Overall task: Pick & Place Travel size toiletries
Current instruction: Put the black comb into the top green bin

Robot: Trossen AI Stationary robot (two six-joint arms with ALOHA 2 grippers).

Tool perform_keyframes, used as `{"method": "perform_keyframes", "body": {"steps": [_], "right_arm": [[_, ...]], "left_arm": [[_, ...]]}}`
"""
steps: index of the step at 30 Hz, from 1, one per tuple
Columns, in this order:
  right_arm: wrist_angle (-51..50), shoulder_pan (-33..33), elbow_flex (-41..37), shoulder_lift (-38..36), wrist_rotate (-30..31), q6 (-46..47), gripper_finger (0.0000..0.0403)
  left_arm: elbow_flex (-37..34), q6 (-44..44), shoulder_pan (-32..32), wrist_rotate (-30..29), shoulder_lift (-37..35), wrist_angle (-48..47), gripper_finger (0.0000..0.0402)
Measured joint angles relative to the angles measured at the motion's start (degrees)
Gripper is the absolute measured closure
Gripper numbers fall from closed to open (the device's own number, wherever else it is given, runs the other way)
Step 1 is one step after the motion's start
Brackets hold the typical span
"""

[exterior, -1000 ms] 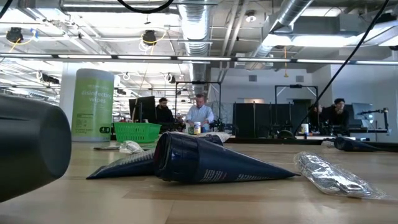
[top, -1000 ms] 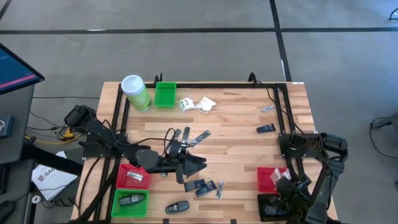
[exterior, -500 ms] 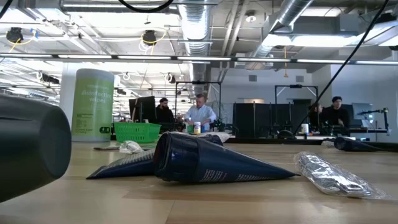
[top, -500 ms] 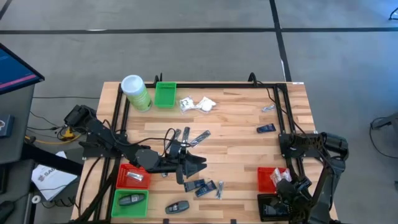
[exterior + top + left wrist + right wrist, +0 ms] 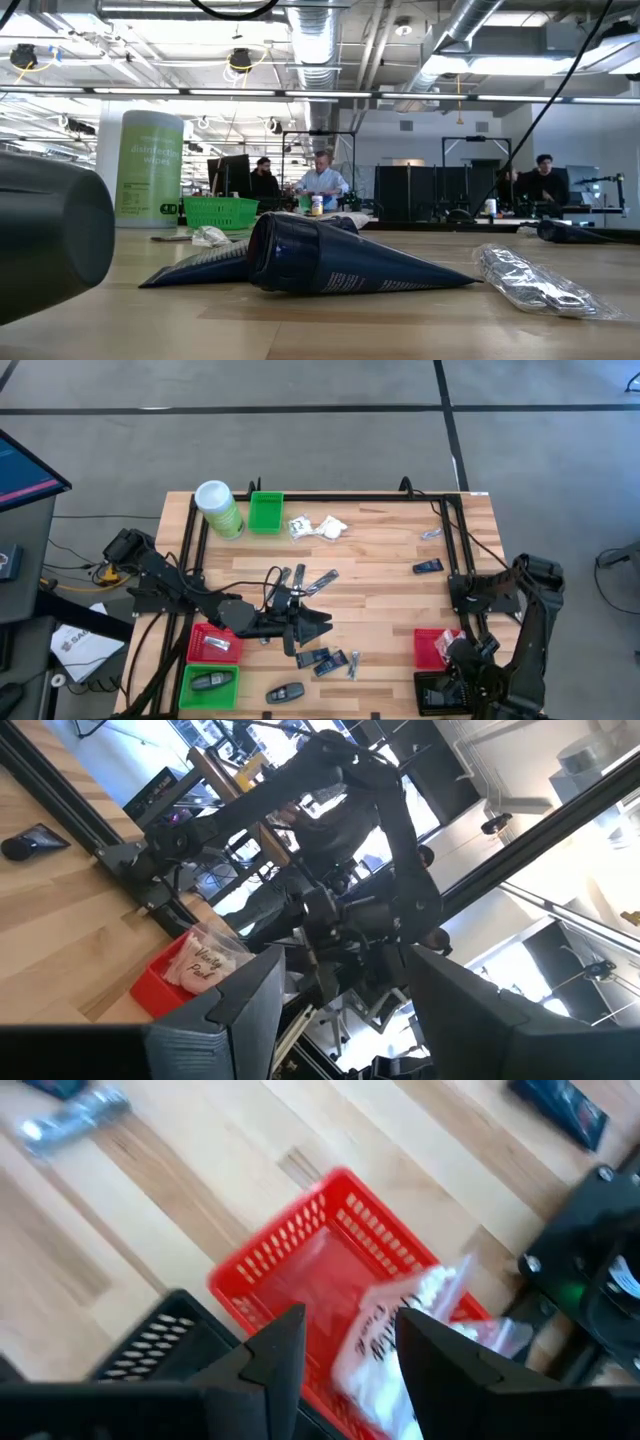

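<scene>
Progress roughly halfway: we saw white sachet (image 5: 400,1342) lying in red bin (image 5: 290,1270), right gripper (image 5: 345,1335) above it, fingers apart. Left gripper (image 5: 318,626) open mid-table; loose packets (image 5: 325,660) still out.

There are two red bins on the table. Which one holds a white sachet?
The red bin on the right, next to the right gripper, holds a white sachet. The left red bin holds a silvery packet.

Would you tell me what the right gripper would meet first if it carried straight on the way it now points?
Most likely the white sachet lying in the red bin: the right gripper, open, points at it, though depth is unclear.
</scene>
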Motion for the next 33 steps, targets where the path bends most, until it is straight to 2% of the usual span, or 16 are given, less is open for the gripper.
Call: {"method": "perform_keyframes", "body": {"steps": [7, 15, 19, 24, 29, 33], "right_arm": [[0.0, -0.69, -0.02, -4.98, 6.53, -2.81, 0.0256], [0.1, -6.04, -0.02, -12.97, 14.63, -10.74, 0.0256], [2.65, -10.85, -0.02, -17.96, 16.71, -20.05, 0.0256], [12.44, -19.09, -0.02, -23.89, 17.34, -37.68, 0.0267], [24.2, -28.27, -0.02, -27.75, 17.29, -53.92, 0.0308], [32.76, -35.9, -0.02, -29.12, 15.64, -65.48, 0.0359]], "left_arm": [[0.0, 0.0, 0.0, 0.02, 0.0, 0.02, 0.0197], [0.0, -0.1, 0.0, 0.29, 0.0, 0.02, 0.0197], [0.0, -0.02, 0.0, 1.02, 0.0, 0.02, 0.0204], [0.0, 2.63, 0.0, 1.11, -0.28, -0.4, 0.0237], [0.0, 5.86, 0.0, 0.85, -2.79, -4.54, 0.0292], [0.0, 7.07, 0.0, 0.81, -6.43, -11.34, 0.0343]]}}
